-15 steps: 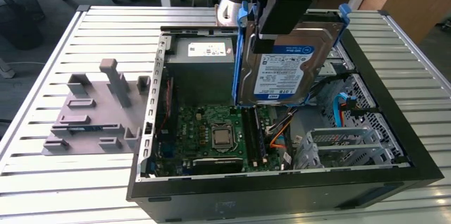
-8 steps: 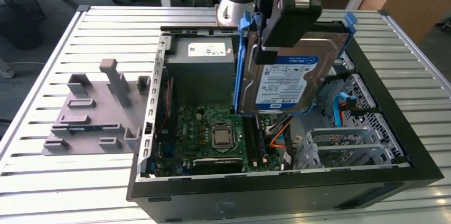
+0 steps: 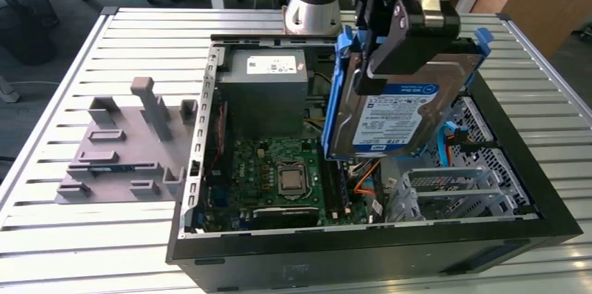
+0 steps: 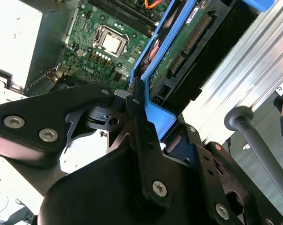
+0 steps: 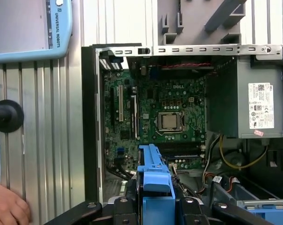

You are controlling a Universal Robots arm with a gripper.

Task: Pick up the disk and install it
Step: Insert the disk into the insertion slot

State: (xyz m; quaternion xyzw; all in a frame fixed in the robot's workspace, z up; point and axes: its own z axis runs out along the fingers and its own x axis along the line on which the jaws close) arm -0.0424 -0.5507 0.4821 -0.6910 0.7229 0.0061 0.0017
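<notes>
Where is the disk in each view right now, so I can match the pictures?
Exterior view: the disk, gripped by the tool, label facing the camera, over the open computer case.
Second wrist view: the disk, circuit-board side showing, beside the motherboard.
First wrist view: the disk, blue bracket edge-on, close against the tool.
Shared landmark: the CPU socket.
</notes>
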